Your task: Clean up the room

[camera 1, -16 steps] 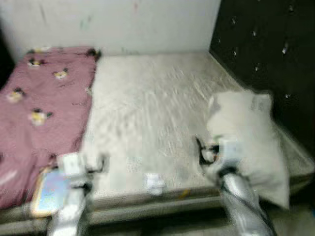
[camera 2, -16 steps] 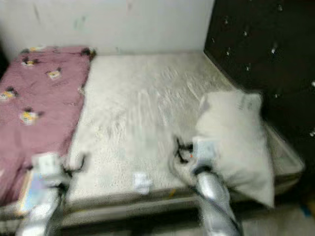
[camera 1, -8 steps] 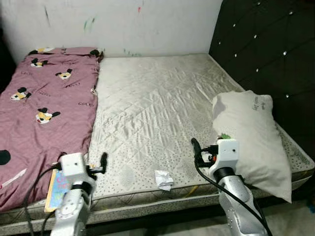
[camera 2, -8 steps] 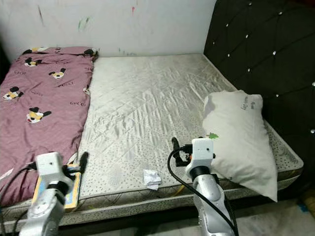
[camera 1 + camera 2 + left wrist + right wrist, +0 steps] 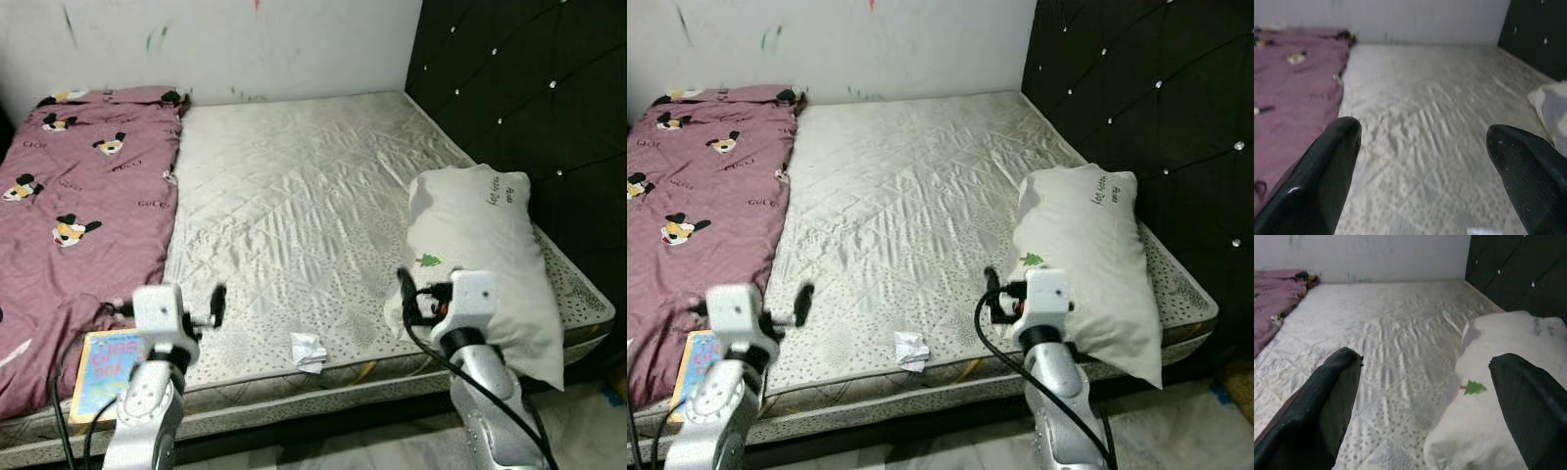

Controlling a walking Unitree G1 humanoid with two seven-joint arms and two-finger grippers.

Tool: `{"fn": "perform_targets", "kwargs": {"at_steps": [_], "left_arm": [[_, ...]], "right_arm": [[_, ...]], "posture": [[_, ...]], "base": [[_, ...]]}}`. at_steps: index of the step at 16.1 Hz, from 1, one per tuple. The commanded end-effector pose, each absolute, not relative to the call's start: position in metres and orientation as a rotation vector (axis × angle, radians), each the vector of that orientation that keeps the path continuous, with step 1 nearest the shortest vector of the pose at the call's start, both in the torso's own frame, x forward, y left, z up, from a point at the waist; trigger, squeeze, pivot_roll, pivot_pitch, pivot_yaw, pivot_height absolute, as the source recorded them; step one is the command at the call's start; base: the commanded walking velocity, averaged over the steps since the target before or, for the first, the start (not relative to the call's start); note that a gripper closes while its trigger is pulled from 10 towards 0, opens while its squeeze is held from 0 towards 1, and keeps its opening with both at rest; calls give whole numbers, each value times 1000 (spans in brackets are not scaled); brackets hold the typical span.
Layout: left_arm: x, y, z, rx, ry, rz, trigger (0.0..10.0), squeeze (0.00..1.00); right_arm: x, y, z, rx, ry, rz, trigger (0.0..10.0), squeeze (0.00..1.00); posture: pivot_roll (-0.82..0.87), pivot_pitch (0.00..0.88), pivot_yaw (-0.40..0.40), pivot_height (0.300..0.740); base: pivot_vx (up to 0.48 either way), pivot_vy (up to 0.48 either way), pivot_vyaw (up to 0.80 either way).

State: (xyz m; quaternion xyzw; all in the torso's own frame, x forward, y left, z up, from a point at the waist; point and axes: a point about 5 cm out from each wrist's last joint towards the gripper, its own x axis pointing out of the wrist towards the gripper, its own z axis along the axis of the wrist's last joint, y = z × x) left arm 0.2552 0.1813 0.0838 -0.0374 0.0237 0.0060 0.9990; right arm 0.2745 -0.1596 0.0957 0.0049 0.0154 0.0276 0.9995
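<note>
A bare quilted mattress (image 5: pixel 304 186) lies before me. Near its front edge sits a crumpled white paper (image 5: pixel 309 351). A white pillow (image 5: pixel 480 264) with a small green tree mark rests at the right side by the dark headboard. A pink blanket (image 5: pixel 73 196) with cartoon prints covers the left side, and a colourful book (image 5: pixel 103 360) lies at its front corner. My left gripper (image 5: pixel 217 304) is open, held over the front edge left of the paper. My right gripper (image 5: pixel 405 294) is open, just left of the pillow's near end. Both wrist views look along the mattress (image 5: pixel 1420 127), and the right one also takes in the pillow (image 5: pixel 1488 431).
A black tufted headboard (image 5: pixel 519 88) stands along the right. A white wall (image 5: pixel 225 44) with paint marks runs behind the bed. The floor (image 5: pixel 588 421) shows at the lower right past the bed's corner.
The view has shifted and sharpened as the camera moved; the scene sits further left now. Both grippers stay raised over the bed's front edge, empty.
</note>
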Motion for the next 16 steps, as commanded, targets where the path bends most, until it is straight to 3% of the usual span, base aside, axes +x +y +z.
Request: {"fn": "perform_targets", "kwargs": {"at_steps": [1,16], "left_arm": [[248,182,73,-79,88,32,10000,0],[245,181,66,-114,112,65,10000,0]], "right_arm": [[274,-156,93,17,37,63,10000,0],[272,-152,93,6,27,96,10000,0]], "posture": [[25,0,16,740],[34,0,9,740]], "base": [[0,0,0],[0,0,0]]}}
